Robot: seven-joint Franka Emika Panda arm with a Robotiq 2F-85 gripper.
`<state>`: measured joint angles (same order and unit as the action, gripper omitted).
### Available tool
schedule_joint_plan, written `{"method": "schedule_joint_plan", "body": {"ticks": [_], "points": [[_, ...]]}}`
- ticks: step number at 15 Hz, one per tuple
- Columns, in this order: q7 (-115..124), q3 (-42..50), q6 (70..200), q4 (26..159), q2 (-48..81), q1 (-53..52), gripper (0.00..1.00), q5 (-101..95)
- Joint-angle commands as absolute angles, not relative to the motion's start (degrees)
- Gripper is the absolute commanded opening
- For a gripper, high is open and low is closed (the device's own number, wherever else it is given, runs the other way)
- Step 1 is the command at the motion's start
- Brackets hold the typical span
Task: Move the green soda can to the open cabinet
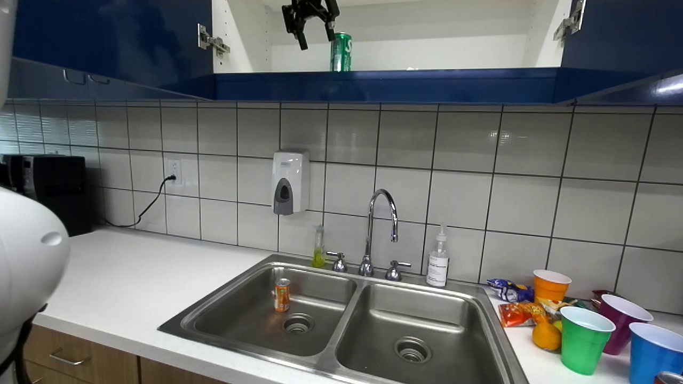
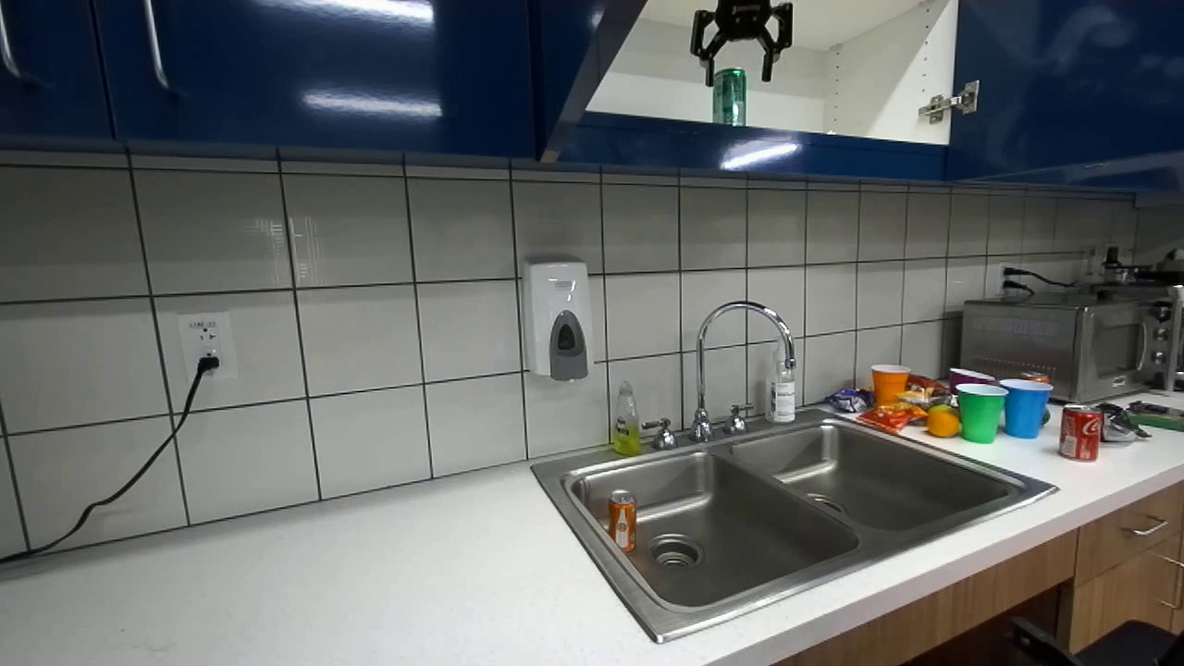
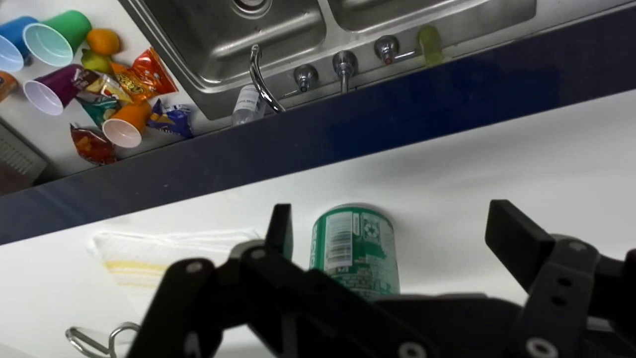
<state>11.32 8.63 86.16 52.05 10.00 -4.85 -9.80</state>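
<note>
A tiled backsplash (image 1: pixel 463 197) (glossy, dark-grouted) is running behind the white countertop (image 2: pixel 370 573), with wood-grain drawers (image 1: pixel 104 352) sitting beneath.

Green can (image 1: pixel 340 52), in cab. (image 1: pixel 384 85) above back edge of counter (image 1: pixel 133 277): white "S" readable in an exterior view; wrist view shows barcode (image 3: pixel 339 241) + recycling-arrows sign (image 3: pixel 370 228), fine print illeg. Pump btl. (image 1: pixel 438 260), nr. back edge: lbl. (image 1: pixel 437 271) text too small. Red can (image 2: pixel 1080 433), toward front edge: white script, unclear.
</note>
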Motion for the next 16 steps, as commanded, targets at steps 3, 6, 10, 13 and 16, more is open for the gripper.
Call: {"method": "schedule_joint_plan", "body": {"ticks": [3,6,10,13,16], "points": [[9.9,7.7,79.1,51.7,6.1,-7.2,1.00,-11.2],[9.2,6.6,77.1,53.0,3.4,-9.6,1.00,-12.8],[11.0,5.2,72.5,55.1,-0.4,-12.6,1.00,-12.7],[12.6,4.1,69.0,57.3,-3.6,-14.6,1.00,-13.3],[13.5,2.7,65.5,60.6,-7.0,-16.0,1.00,-14.4]]}}
